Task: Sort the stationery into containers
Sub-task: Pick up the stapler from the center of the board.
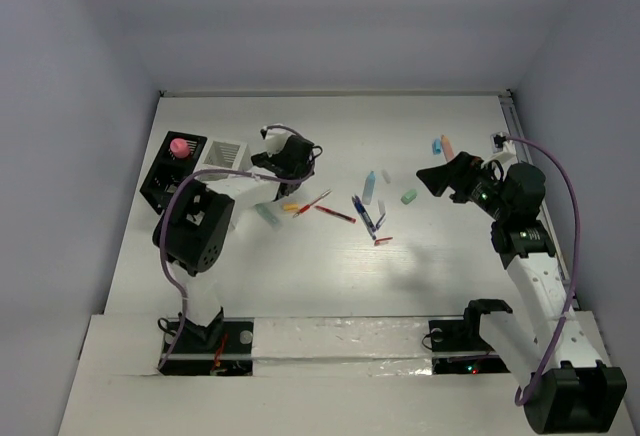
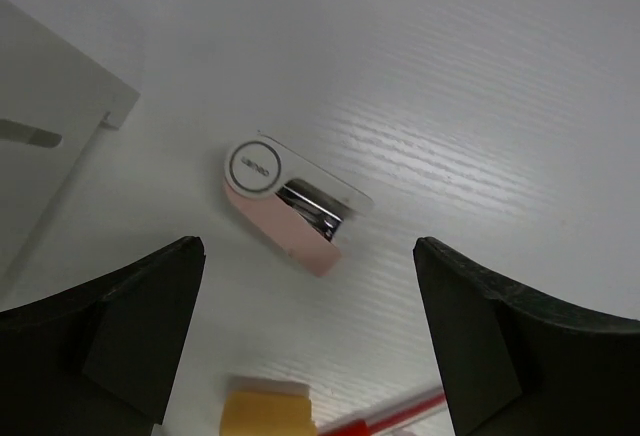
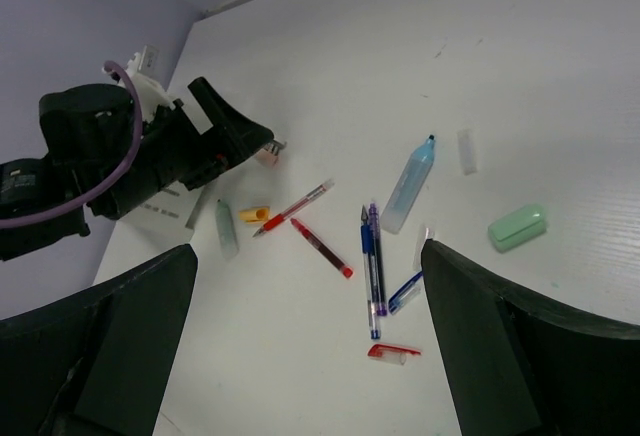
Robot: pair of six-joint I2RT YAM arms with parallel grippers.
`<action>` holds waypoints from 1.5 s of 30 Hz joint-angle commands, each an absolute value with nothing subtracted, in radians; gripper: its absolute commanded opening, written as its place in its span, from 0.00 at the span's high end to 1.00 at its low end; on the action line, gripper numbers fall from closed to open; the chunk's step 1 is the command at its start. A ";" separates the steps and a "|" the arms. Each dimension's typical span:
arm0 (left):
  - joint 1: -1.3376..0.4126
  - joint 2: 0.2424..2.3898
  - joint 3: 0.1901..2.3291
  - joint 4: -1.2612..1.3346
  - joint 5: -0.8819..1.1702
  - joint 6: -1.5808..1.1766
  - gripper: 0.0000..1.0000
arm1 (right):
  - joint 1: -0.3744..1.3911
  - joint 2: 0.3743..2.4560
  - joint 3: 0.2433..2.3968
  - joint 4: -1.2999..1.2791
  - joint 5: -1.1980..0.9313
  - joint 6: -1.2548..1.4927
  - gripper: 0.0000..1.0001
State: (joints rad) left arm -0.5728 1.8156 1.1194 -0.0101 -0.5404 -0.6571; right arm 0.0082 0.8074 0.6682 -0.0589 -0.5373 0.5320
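Observation:
Stationery lies scattered mid-table: red pens (image 1: 335, 214), blue pens (image 1: 365, 214), a pale blue piece (image 1: 370, 186), a mint green eraser (image 1: 409, 196) and an orange bit (image 1: 447, 143). My left gripper (image 1: 300, 168) hovers open beside the white slatted container (image 1: 222, 156). In its wrist view a pink-and-white piece (image 2: 285, 206) lies on the table ahead of the open gripper (image 2: 310, 346), with a yellow cap (image 2: 268, 411) and a red pen (image 2: 395, 414) below. A pink-topped piece (image 1: 180, 146) stands in the black container (image 1: 160, 184). My right gripper (image 1: 428, 178) is open well to the right of the pens (image 3: 371, 266).
A pale green tube (image 3: 226, 228) lies near the left arm (image 3: 120, 156). A loose red cap (image 3: 393, 352) rests below the blue pens. The mint eraser (image 3: 518, 226) is off to the right. Grey walls close in the table on three sides.

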 commanded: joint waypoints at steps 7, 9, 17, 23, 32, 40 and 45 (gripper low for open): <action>-0.515 1.937 1.239 0.034 -0.554 -0.635 0.17 | 0.014 0.811 0.670 0.026 -0.594 0.548 0.00; -0.515 1.947 1.252 0.043 -0.545 -0.627 0.18 | 0.014 0.808 0.669 0.026 -0.595 0.548 0.00; -0.515 1.973 1.259 0.057 -0.532 -0.623 0.44 | 0.014 0.811 0.672 0.014 -0.581 0.542 0.00; -0.515 1.973 1.255 0.057 -0.525 -0.618 0.78 | 0.014 0.799 0.675 0.006 -0.574 0.537 0.00; -0.515 1.908 1.266 0.095 -0.473 -0.597 1.00 | 0.014 0.792 0.675 0.003 -0.564 0.532 0.00; -0.515 1.617 1.322 0.035 -0.466 -0.508 1.00 | 0.014 0.793 0.672 0.003 -0.542 0.531 0.00; -0.480 1.401 1.261 -0.135 -0.551 -0.440 1.00 | 0.014 0.792 0.673 0.003 -0.548 0.531 0.00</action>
State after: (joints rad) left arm -0.5106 1.5440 1.2667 -0.0242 -0.4759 -0.5014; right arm 0.0082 0.8047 0.6682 -0.0368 -0.5537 0.5411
